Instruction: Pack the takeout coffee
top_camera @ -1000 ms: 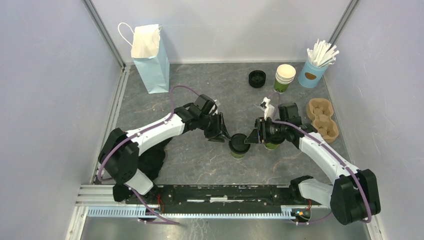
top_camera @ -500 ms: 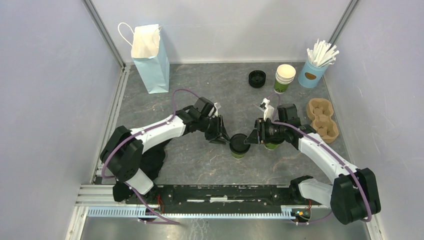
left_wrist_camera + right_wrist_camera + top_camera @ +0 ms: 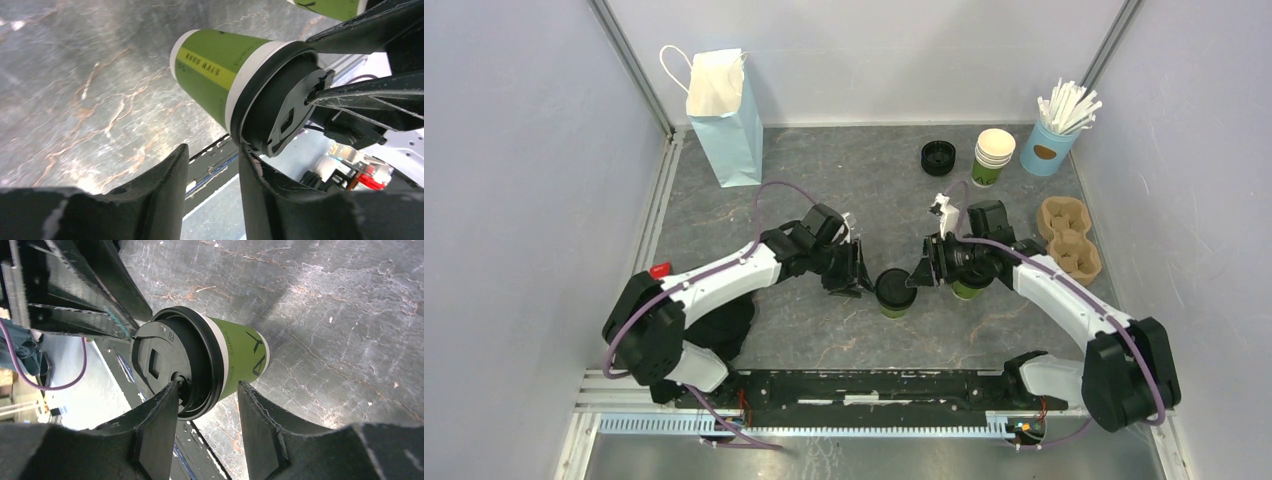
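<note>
A blue paper bag [image 3: 727, 125] with white handles stands far back on the left of the grey surface [image 3: 824, 180]. It is well apart from everything else.

The left arm [image 3: 724, 275] reaches in toward the middle. The left jaws are apart and nothing is between them. Their tips are just beside the first coffee cup [image 3: 894, 291], on its left.

That cup is in the middle of the surface, between the two arms. It has a green body, a pale band at the top and a round black lid. I cannot tell if its bottom touches the surface.

The right arm [image 3: 1064, 300] comes in from the other side. The right jaws are clamped on the top of this cup (one tip sits in the dip of the lid, the other presses on the outside, just below the rim).

At the back is a small stack of black lids [image 3: 938, 157]. The second coffee cup [image 3: 967, 291] stands under the right arm, near the first cup, and the arm hides most of it. Behind it, beside the lids, is a stack of cups with no lids [image 3: 994, 153]. On the far right lies a brown cardboard cup tray [image 3: 1069, 238]. Behind the tray stands a blue pot [image 3: 1049, 150] full of white sticks.
</note>
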You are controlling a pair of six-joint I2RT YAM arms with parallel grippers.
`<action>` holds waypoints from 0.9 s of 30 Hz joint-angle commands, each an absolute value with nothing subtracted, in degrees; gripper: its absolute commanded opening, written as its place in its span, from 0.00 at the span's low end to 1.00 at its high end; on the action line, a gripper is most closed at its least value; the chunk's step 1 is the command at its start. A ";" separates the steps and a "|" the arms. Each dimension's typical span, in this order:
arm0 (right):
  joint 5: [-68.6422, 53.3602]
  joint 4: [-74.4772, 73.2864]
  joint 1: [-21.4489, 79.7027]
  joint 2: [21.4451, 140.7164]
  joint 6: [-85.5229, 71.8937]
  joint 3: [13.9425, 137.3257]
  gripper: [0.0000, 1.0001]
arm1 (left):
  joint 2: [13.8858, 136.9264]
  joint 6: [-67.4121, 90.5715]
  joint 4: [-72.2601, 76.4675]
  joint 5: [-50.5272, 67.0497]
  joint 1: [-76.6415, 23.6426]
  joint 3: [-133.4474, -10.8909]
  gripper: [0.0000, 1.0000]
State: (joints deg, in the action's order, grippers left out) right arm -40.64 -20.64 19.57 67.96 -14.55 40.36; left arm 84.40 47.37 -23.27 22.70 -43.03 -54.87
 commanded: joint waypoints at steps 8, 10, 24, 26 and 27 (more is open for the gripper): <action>-46.49 -23.91 19.99 74.37 -4.65 48.31 0.57 | 77.26 41.15 -35.45 16.09 -42.36 -59.50 0.66; -47.93 -24.01 20.16 75.03 -4.60 48.75 0.59 | 76.25 41.63 -32.36 17.52 -42.04 -59.71 0.74; -50.54 -21.26 22.34 81.40 -5.66 52.00 0.51 | 89.36 42.32 -23.22 26.22 -41.30 -65.58 0.61; -50.15 -21.02 22.66 82.14 -5.91 53.41 0.51 | 88.68 42.79 -23.10 26.25 -41.44 -64.47 0.56; -49.95 -21.02 22.77 82.62 -6.08 54.19 0.52 | 88.19 43.13 -23.04 26.12 -41.48 -63.82 0.54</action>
